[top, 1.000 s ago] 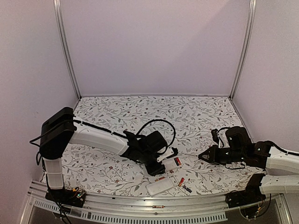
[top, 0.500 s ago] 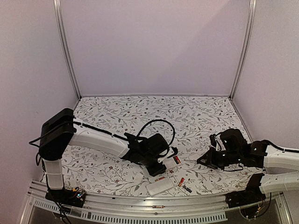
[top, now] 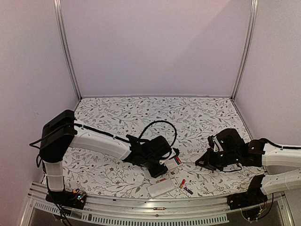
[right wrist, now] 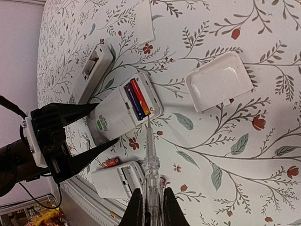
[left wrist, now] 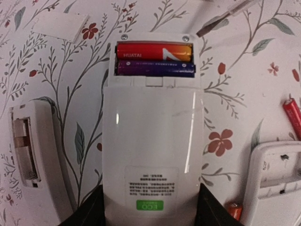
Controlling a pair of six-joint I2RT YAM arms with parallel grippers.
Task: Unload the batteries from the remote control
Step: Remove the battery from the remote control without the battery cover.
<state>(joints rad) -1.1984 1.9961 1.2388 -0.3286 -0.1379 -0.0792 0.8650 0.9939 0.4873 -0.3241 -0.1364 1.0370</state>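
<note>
Batteries — one red-orange, one dark purple — are still seated side by side in the uncovered bay of the remote control, which is gripped at its sides by the left claw near the middle of the counter's front edge. Over the last second the right claw, closed on a thin clear stick, has been brought slightly leftward, so that the stick's tip is now set just beside the bay's end. The prying-out is judged to be about to begin — neither cell has yet been lifted.
</note>
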